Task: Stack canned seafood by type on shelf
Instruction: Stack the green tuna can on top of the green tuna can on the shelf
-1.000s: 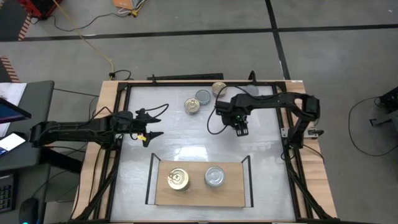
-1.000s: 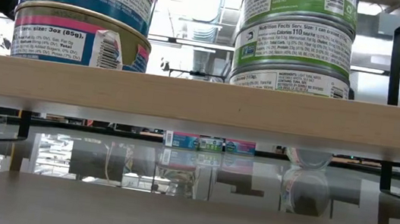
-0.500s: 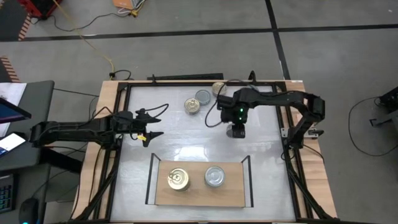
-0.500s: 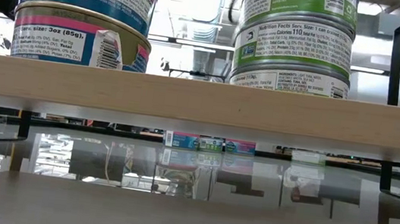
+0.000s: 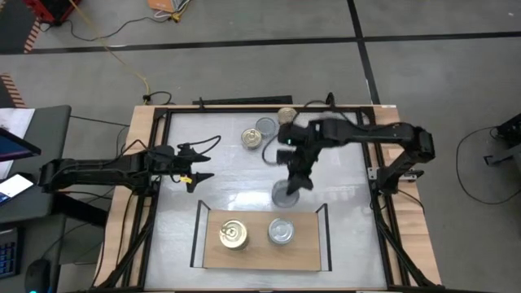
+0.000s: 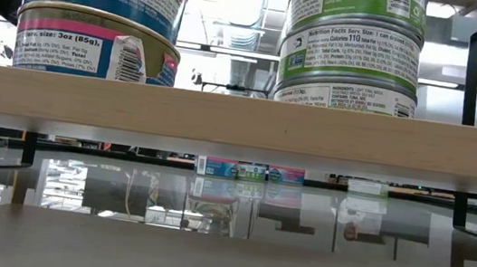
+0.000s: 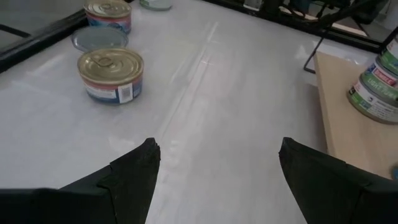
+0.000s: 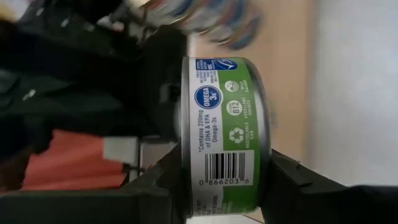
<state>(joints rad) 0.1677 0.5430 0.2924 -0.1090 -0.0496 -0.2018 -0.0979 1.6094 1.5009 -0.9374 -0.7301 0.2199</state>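
While two sorted stacks, a gold-lidded stack (image 5: 233, 235) and a silver-lidded stack (image 5: 282, 231), are already standing on the shelf (image 5: 259, 256), a green-labelled tin (image 8: 225, 137) is clamped between the fingers of the right gripper (image 5: 290, 189) just behind the shelf. Four loose tins (image 5: 264, 130) are left on the tabletop (image 5: 228, 175) well behind the shelf, and the left gripper (image 5: 201, 162) is held with its fingers apart, left of and behind the shelf.

The right pincer (image 5: 286, 189) is clamped on a green-labelled can (image 8: 225, 137), one finger pressed against each flat face, its arm bent inward from the right side. The left pincer (image 5: 201, 163) stands wide apart with nothing between its fingers (image 7: 134, 171), its arm stretched level.
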